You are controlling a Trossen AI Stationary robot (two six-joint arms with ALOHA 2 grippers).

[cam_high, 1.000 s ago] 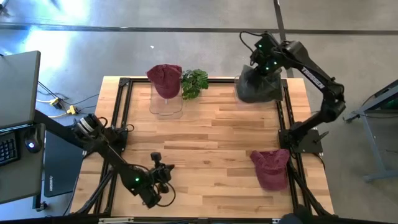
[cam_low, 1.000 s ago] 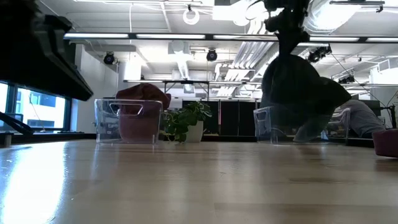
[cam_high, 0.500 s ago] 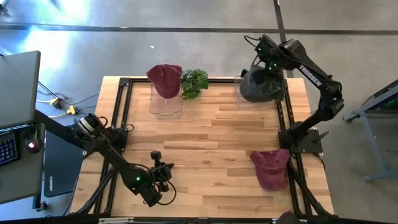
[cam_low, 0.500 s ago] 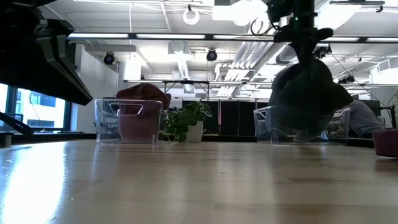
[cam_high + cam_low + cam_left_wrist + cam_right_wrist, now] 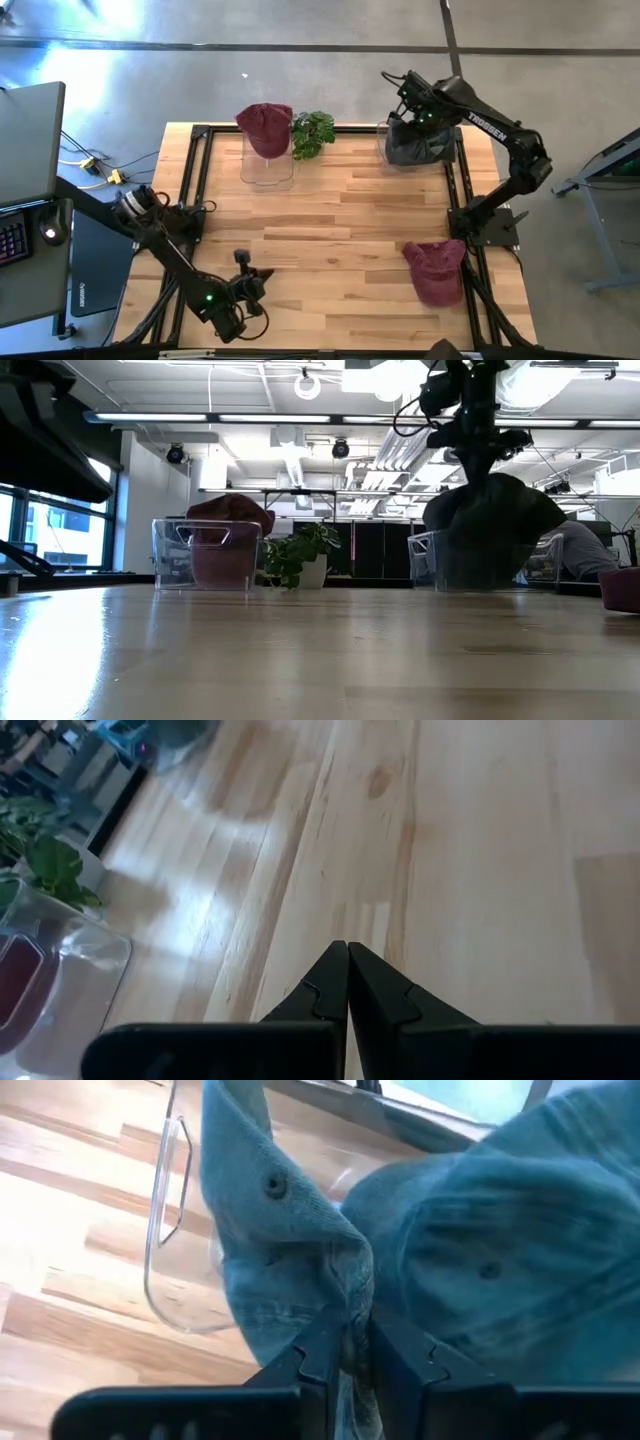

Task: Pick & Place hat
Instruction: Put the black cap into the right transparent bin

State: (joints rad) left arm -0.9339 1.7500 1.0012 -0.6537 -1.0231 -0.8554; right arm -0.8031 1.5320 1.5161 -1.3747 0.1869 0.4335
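Note:
A dark grey-green hat [image 5: 420, 142] sits in a clear bin [image 5: 170, 1270] at the table's far right corner, bulging above the bin in the low view [image 5: 495, 510]. My right gripper [image 5: 352, 1342] is above it, shut on its cloth. A maroon hat [image 5: 266, 128] fills a second clear bin [image 5: 266, 168] at far left. Another maroon hat [image 5: 437, 270] lies on the table near the right edge. My left gripper [image 5: 347, 982] is shut and empty over the near left of the table [image 5: 243, 290]. My right gripper pinches a raised fold of the dark hat's crown [image 5: 335, 1295] between its two fingers, coming from above and pointing down. The fold is several layers thick. The hat's body rests in the clear bin and spreads over its rim.
A small potted plant [image 5: 314, 130] stands between the two bins at the far edge. A black frame [image 5: 200, 175] runs around the table's border. The middle of the wooden table [image 5: 350, 215] is bare. A laptop and keyboard sit left of the table.
My right gripper has carried the dark hat down, lowering it from hanging above the bin until it settles into the bin. My left arm has drawn back a little toward the near left corner.

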